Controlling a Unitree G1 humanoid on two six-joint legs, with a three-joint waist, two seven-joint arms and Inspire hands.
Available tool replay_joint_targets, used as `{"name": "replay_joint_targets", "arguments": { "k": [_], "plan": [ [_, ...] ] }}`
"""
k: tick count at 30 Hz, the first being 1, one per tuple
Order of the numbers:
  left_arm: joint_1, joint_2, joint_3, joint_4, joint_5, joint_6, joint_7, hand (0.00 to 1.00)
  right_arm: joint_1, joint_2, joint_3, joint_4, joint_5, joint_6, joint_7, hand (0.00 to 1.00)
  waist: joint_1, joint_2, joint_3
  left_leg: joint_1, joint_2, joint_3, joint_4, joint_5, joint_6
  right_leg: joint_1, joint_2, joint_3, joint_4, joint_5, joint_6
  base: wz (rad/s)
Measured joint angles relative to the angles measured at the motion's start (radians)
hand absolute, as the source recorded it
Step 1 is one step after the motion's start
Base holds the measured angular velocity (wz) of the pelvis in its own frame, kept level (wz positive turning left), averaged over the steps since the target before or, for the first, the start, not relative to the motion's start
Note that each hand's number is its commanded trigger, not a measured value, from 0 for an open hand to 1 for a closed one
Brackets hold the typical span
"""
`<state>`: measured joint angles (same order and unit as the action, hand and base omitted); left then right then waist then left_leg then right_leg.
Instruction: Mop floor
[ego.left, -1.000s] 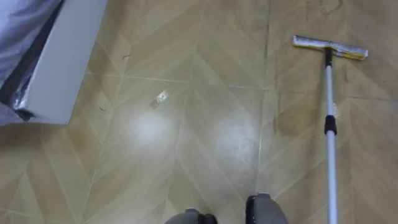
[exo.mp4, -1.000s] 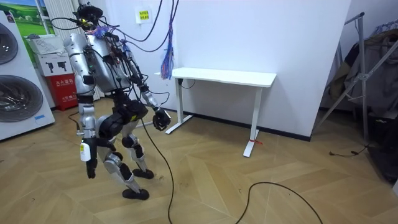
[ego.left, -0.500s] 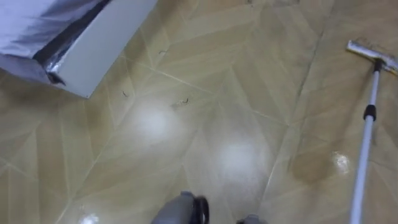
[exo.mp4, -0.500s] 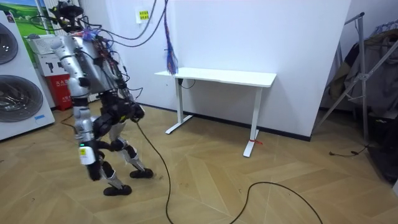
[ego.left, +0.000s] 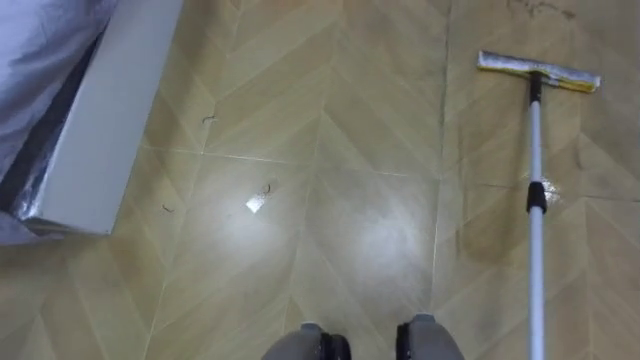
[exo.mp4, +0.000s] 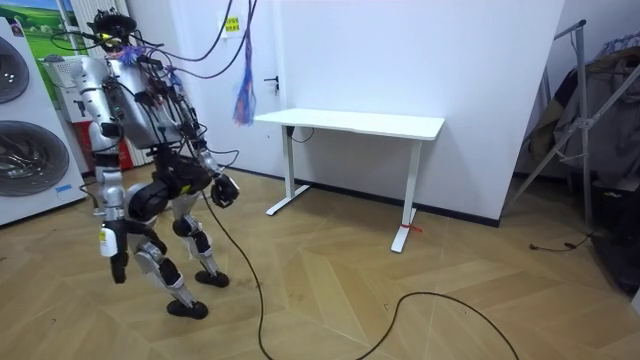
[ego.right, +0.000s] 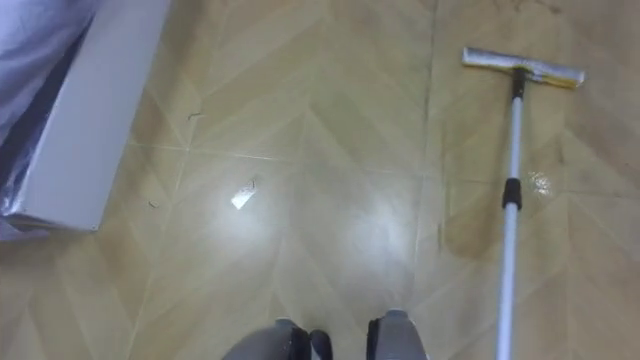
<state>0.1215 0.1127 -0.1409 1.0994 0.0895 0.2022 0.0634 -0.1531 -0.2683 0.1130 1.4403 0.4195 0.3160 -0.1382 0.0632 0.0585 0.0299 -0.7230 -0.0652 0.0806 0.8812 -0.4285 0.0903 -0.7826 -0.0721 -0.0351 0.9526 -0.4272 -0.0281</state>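
The chest, arms and thighs wear a silver-grey metal shell, with black joints at the hips and knees. Loose dark cables and a few coloured wires hang across the chest. A black sensor frame tops the head. Each arm ends in a dark robot hand (exo.mp4: 226, 190). The feet are rounded and black.
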Motion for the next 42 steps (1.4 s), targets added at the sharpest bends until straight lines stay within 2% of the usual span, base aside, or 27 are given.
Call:
{"name": "replay_joint_targets", "arguments": {
  "k": [2,3,4,5,6,7,8,9,11,12,13,15,16,18,19,20,21,22,25,26,28,30,34,35,37,39,42],
  "plan": [
    [0.002,0.021,-0.003,0.000,-0.008,0.000,0.000,0.00,-0.054,-0.024,0.000,-0.007,0.002,0.000,0.008,1.00,0.023,-0.033,-0.0004,-0.002,0.003,-0.004,0.021,-0.006,-0.012,-0.002,-0.001,-0.006,0.024,-0.026,-0.017,0.12],
    [0.007,0.046,-0.003,-0.005,-0.018,0.002,0.001,0.00,-0.095,-0.037,0.000,-0.008,0.005,-0.011,0.013,1.00,0.031,-0.046,-0.0071,-0.015,0.021,-0.003,0.064,-0.012,-0.024,-0.003,-0.001,-0.015,0.042,-0.044,-0.024,0.20],
    [0.012,0.059,-0.003,-0.016,-0.019,0.005,0.004,0.00,-0.112,-0.043,0.001,-0.011,0.005,-0.023,0.016,1.00,0.035,-0.054,-0.0063,-0.030,0.034,0.002,0.100,-0.010,-0.031,-0.001,0.005,-0.025,0.050,-0.055,-0.025,0.19],
    [0.026,0.089,-0.015,-0.038,-0.019,0.009,0.014,0.00,-0.139,-0.050,0.002,-0.022,0.009,-0.047,0.025,1.00,0.052,-0.076,-0.0024,-0.073,0.064,0.008,0.200,0.019,-0.072,0.000,0.026,-0.028,0.076,-0.074,-0.036,0.08],
    [0.042,0.106,-0.023,-0.040,-0.018,0.012,0.020,0.00,-0.150,-0.058,0.004,-0.028,0.016,-0.066,0.034,1.00,0.069,-0.090,-0.0042,-0.102,0.095,0.007,0.287,0.051,-0.091,0.016,0.051,-0.029,0.093,-0.088,-0.052,0.00],
    [0.051,0.108,-0.024,-0.039,-0.015,0.018,0.020,0.00,-0.154,-0.061,0.007,-0.031,0.017,-0.075,0.041,1.00,0.079,-0.093,-0.0045,-0.109,0.108,0.005,0.325,0.071,-0.092,0.030,0.062,-0.029,0.096,-0.093,-0.063,-0.05],
    [0.073,0.108,-0.021,-0.042,-0.011,0.028,0.019,0.00,-0.153,-0.065,0.022,-0.038,0.027,-0.086,0.063,1.00,0.087,-0.097,-0.0053,-0.121,0.108,-0.002,0.360,0.099,-0.092,0.060,0.070,-0.028,0.096,-0.105,-0.073,0.18],
    [0.092,0.107,-0.020,-0.053,-0.010,0.035,0.012,0.00,-0.144,-0.068,0.023,-0.043,0.043,-0.086,0.086,1.00,0.082,-0.111,-0.0126,-0.122,0.090,-0.006,0.296,0.080,-0.087,0.082,0.073,-0.026,0.089,-0.112,-0.073,0.34],
    [0.104,0.106,-0.021,-0.075,-0.011,0.032,-0.007,0.00,-0.119,-0.074,0.023,-0.042,0.068,-0.084,0.102,1.00,0.079,-0.100,-0.0054,-0.131,0.085,0.008,0.136,0.083,-0.091,0.110,0.083,-0.026,0.069,-0.118,-0.064,0.42],
    [0.108,0.104,-0.020,-0.080,-0.013,0.031,-0.012,0.00,-0.104,-0.076,0.023,-0.042,0.083,-0.088,0.106,1.00,0.079,-0.093,-0.0059,-0.133,0.085,0.010,0.080,0.090,-0.080,0.119,0.086,-0.026,0.061,-0.123,-0.063,0.23],
    [0.108,0.099,-0.019,-0.081,-0.013,0.030,-0.018,0.00,-0.066,-0.073,0.024,-0.042,0.097,-0.102,0.112,1.00,0.079,-0.092,-0.0076,-0.122,0.079,0.018,0.049,0.112,-0.048,0.138,0.082,-0.011,0.048,-0.132,-0.055,0.08],
    [0.106,0.078,-0.015,-0.078,-0.010,0.030,-0.036,0.00,0.014,-0.084,0.038,-0.003,0.091,-0.123,0.118,1.00,0.078,-0.058,-0.0139,-0.074,0.074,0.042,0.032,0.086,0.001,0.178,0.074,0.002,0.011,-0.135,-0.045,-0.02],
    [0.103,0.074,-0.011,-0.078,-0.011,0.028,-0.036,0.00,0.031,-0.084,0.044,0.003,0.083,-0.120,0.116,1.00,0.077,-0.054,-0.0140,-0.064,0.071,0.051,0.029,0.078,0.008,0.182,0.068,0.006,0.015,-0.136,-0.042,-0.13],
    [0.077,0.062,0.000,-0.076,-0.011,0.009,-0.035,0.00,0.105,-0.074,0.073,0.011,0.074,-0.119,0.101,1.00,0.033,-0.035,-0.0152,-0.047,0.029,0.058,0.021,0.058,0.021,0.165,0.015,-0.014,0.099,-0.116,-0.003,0.15],
    [0.071,0.061,0.000,-0.076,-0.012,0.001,-0.034,0.00,0.120,-0.068,0.073,0.017,0.074,-0.116,0.096,1.00,0.016,-0.028,-0.0181,-0.044,0.018,0.055,0.018,0.055,0.026,0.156,0.004,-0.023,0.125,-0.105,0.016,0.39],
    [0.054,0.060,0.000,-0.068,-0.011,-0.014,-0.031,0.00,0.142,-0.049,0.072,0.030,0.064,-0.107,0.084,1.00,-0.005,-0.019,-0.0203,-0.034,0.007,0.051,0.013,0.043,0.031,0.124,-0.002,-0.017,0.188,-0.064,0.047,0.18],
    [0.041,0.057,0.000,-0.057,-0.011,-0.016,-0.031,0.00,0.149,-0.039,0.072,0.038,0.064,-0.100,0.078,1.00,-0.007,-0.009,-0.0214,-0.028,0.008,0.043,0.014,0.035,0.030,0.102,0.001,-0.009,0.221,-0.031,0.051,-0.13],
    [0.021,0.051,-0.002,-0.049,-0.013,-0.016,-0.028,0.00,0.159,-0.019,0.073,0.039,0.064,-0.086,0.061,1.00,-0.008,0.010,-0.0148,-0.019,0.010,0.018,0.010,0.027,0.026,0.069,0.012,0.010,0.234,-0.012,0.052,-0.49],
    [0.015,0.037,-0.019,-0.039,-0.010,-0.019,-0.006,0.00,0.147,0.015,0.070,0.037,0.052,-0.076,0.035,1.00,-0.011,0.021,-0.0108,-0.008,0.003,-0.014,0.000,0.019,0.008,-0.016,0.001,0.038,0.015,0.001,0.055,-0.53],
    [0.014,0.029,-0.020,-0.032,-0.008,-0.012,-0.002,0.00,0.149,0.023,0.063,0.037,0.044,-0.073,0.023,1.00,-0.017,0.019,-0.0078,0.000,-0.004,-0.026,0.005,0.007,-0.003,-0.013,-0.015,0.019,-0.013,0.042,0.036,0.03],
    [0.013,0.016,-0.021,-0.021,-0.009,-0.010,-0.006,0.00,0.136,0.025,0.049,0.036,0.041,-0.052,0.011,1.00,-0.028,0.038,-0.0070,0.016,0.000,-0.053,0.001,-0.001,-0.018,0.019,-0.013,-0.012,-0.033,0.035,0.018,0.19],
    [0.010,0.015,-0.021,-0.001,-0.020,-0.008,-0.006,0.00,0.086,0.027,0.033,0.033,0.042,-0.028,-0.005,1.00,-0.027,0.027,-0.0003,0.039,0.003,-0.063,-0.025,0.002,-0.033,0.043,-0.014,-0.026,-0.045,0.026,0.002,0.15],
    [0.008,0.019,-0.016,0.005,-0.020,0.000,-0.006,0.00,-0.018,-0.001,0.018,0.024,0.043,-0.009,-0.022,1.00,-0.015,0.013,-0.0007,0.068,0.018,-0.083,-0.069,0.021,-0.053,0.083,-0.010,-0.066,-0.099,0.038,-0.021,0.16],
    [0.007,0.027,-0.016,0.004,-0.021,0.000,-0.006,0.00,-0.050,-0.009,0.017,0.023,0.045,-0.009,-0.017,1.00,-0.003,0.000,-0.0033,0.082,0.020,-0.090,-0.087,0.027,-0.060,0.100,-0.008,-0.079,-0.117,0.041,-0.026,0.26],
    [0.007,0.043,-0.016,0.002,-0.020,0.000,-0.004,0.00,-0.084,-0.017,0.011,0.021,0.062,-0.020,-0.007,1.00,0.004,-0.025,-0.0030,0.102,0.020,-0.096,-0.112,0.040,-0.070,0.129,-0.006,-0.097,-0.141,0.042,-0.033,0.31],
    [0.008,0.057,-0.011,0.002,-0.020,0.002,-0.001,0.00,-0.131,-0.019,-0.022,0.006,0.089,-0.039,0.022,1.00,0.025,-0.065,-0.0057,0.127,0.024,-0.097,-0.147,0.062,-0.080,0.159,-0.001,-0.110,-0.179,0.047,-0.042,0.27],
    [0.019,0.059,-0.010,0.001,-0.020,0.002,0.000,0.00,-0.163,-0.020,-0.032,0.002,0.106,-0.055,0.052,1.00,0.031,-0.074,-0.0052,0.161,0.041,-0.111,-0.183,0.071,-0.088,0.215,0.010,-0.147,-0.246,0.064,-0.052,0.21]
  ]
}}
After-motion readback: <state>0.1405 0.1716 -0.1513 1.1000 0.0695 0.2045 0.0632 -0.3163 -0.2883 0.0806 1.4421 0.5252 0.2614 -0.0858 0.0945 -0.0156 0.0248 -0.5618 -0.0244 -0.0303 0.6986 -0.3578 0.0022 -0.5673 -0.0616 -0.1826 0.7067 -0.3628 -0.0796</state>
